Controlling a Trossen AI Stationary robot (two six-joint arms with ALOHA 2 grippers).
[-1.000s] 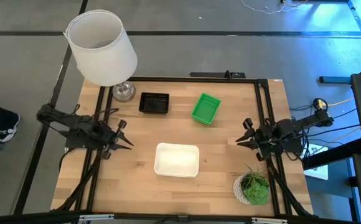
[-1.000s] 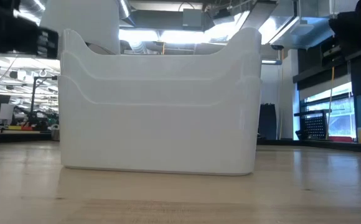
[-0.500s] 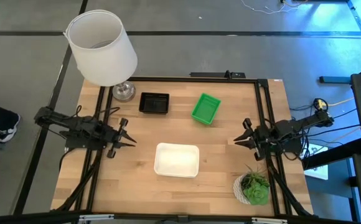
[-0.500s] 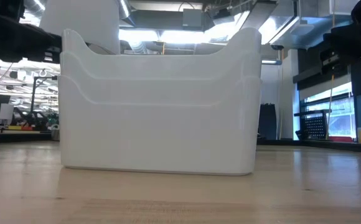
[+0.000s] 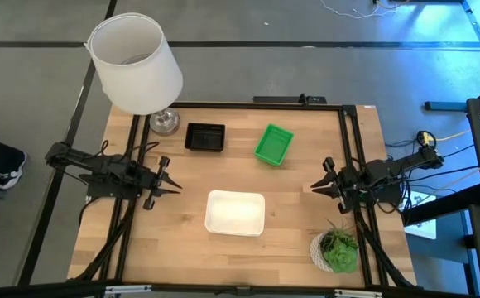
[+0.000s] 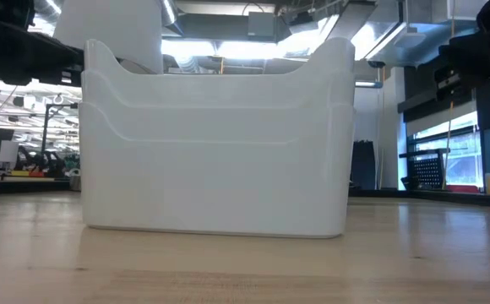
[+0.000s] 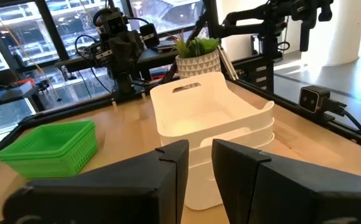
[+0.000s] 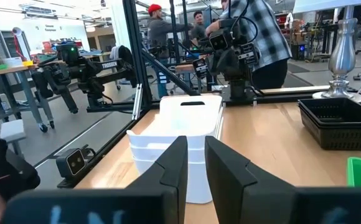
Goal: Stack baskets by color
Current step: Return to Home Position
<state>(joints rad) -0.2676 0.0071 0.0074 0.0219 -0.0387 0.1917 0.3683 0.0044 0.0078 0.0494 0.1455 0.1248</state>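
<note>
Open lanes around three stacks on the table (image 5: 174, 248); two corners blocked.
The white baskets (image 5: 235, 213) stand mid-table toward the front, with bare wood on either flank, up to the left gripper (image 5: 170, 184) and the right gripper (image 5: 316, 185) at the side edges; behind them a clear strip runs across; the black baskets (image 5: 204, 137) and green baskets (image 5: 273, 145) stand apart in the back row, a gap between them; the white lamp (image 5: 134, 62) overhangs the back-left corner, its metal base (image 5: 164, 122) just beside the black baskets; a potted plant (image 5: 337, 248) fills the front-right corner.
</note>
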